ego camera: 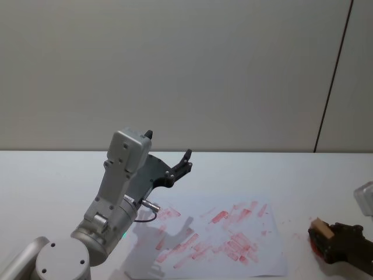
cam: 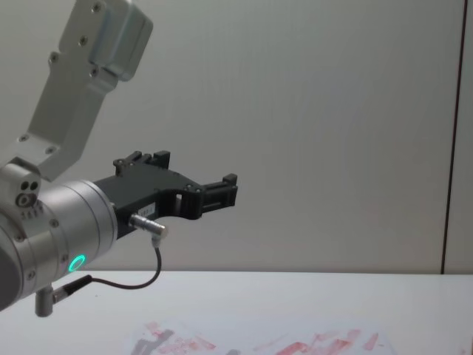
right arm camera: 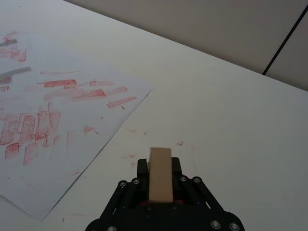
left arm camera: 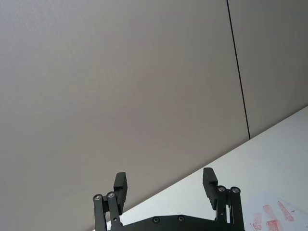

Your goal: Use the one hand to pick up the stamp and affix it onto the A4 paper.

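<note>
The white table [ego camera: 326,175] carries the A4 paper [ego camera: 204,256], which lies flat near the robot and is covered with many smudgy red ink prints across its middle and right portion; stray red marks also lie on the table just beyond the sheet's right edge. The left arm [ego camera: 111,204] is raised well above the table at the left, parked, its wrist tilted up so that the left gripper [left arm camera: 166,185] points toward the back wall; its fingers stand wide apart with nothing between them. The right gripper [right arm camera: 159,185] sits low at the right side of the table, beside the paper's right edge and clear of the sheet, reaching in from the right. Its black fingers are closed on the stamp [right arm camera: 160,173], a small light-tan wooden block held between them with its upper end projecting past the fingertips; in the head view the stamp [ego camera: 321,228] shows at the front of the right gripper, well apart from the nearest prints. Judged from this layout, the pick-up step is complete and the transport step is in hand. The next move calls for carrying the stamp leftward over the sheet, preferably above a bare white area, orienting its inked face downward, and pressing it flat onto the paper without dragging. Whether the inked face currently points down cannot be told.
</note>
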Robot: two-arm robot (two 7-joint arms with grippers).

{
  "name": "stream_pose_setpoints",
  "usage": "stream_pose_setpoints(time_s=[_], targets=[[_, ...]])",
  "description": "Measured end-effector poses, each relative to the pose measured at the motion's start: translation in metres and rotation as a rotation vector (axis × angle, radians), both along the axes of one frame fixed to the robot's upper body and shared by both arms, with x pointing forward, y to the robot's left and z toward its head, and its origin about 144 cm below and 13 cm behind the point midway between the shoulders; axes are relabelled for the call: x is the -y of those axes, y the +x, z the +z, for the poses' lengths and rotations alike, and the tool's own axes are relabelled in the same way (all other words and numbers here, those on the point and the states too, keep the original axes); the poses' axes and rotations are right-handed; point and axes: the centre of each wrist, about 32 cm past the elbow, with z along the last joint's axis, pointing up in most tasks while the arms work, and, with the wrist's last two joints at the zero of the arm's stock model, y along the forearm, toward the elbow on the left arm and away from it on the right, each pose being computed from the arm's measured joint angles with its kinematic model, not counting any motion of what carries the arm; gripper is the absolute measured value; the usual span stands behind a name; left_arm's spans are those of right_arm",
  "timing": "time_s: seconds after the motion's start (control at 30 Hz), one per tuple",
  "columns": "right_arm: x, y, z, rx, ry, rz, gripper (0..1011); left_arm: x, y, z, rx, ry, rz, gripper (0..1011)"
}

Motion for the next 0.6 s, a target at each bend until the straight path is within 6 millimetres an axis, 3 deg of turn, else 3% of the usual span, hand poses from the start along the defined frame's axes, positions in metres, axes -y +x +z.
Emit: stream_pose_setpoints(time_s=[0.6], targets=[[0.0009,-0.0021,-0.0020,-0.005,-0.003,0.003,816,0.0000,0.0000,0.0000,0.000,0.000,0.000,1002]])
